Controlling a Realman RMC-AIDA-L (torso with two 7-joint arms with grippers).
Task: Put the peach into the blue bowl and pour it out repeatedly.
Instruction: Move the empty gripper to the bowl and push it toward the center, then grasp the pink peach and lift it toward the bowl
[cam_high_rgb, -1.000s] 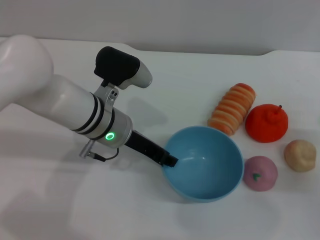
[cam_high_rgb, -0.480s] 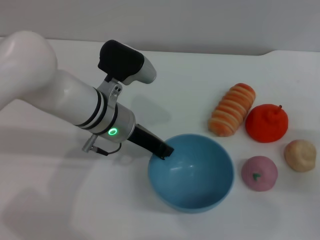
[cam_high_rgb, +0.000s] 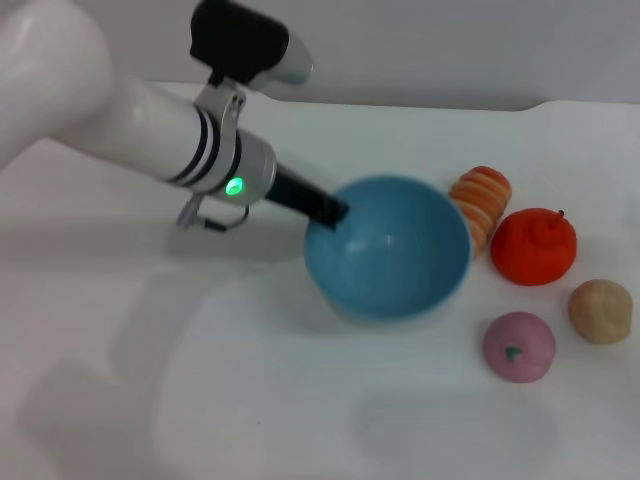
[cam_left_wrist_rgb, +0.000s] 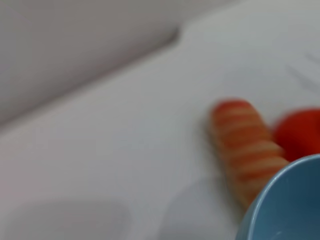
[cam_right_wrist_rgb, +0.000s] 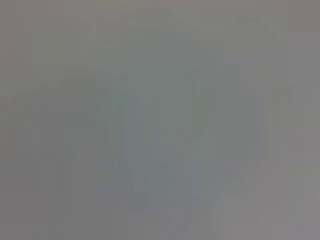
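left pincer (cam_high_rgb: 333, 211) grips smooth round blue bowl (cam_high_rgb: 400, 262); peach (cam_high_rgb: 519, 346) apart.

White tabletop (cam_high_rgb: 300, 400) under soft light, plain grey wall (cam_high_rgb: 450, 50) behind.

Materials and surface finish of the parts in view

The blue bowl (cam_high_rgb: 390, 250) looks like smooth moulded plastic with a soft sheen and small highlights on its inner wall. The left gripper (cam_high_rgb: 333, 212) is matt black; the arm behind it has a glossy white shell, a brushed metallic collar and a matt black cap. The peach (cam_high_rgb: 519, 346) is matt pink, faintly grainy. The orange-red fruit (cam_high_rgb: 534, 246) is matt and dimpled. The beige ball (cam_high_rgb: 601, 311) is dull and lumpy. The striped roll (cam_left_wrist_rgb: 247, 147) is matt. The table (cam_high_rgb: 200, 400) is smooth, matt white.
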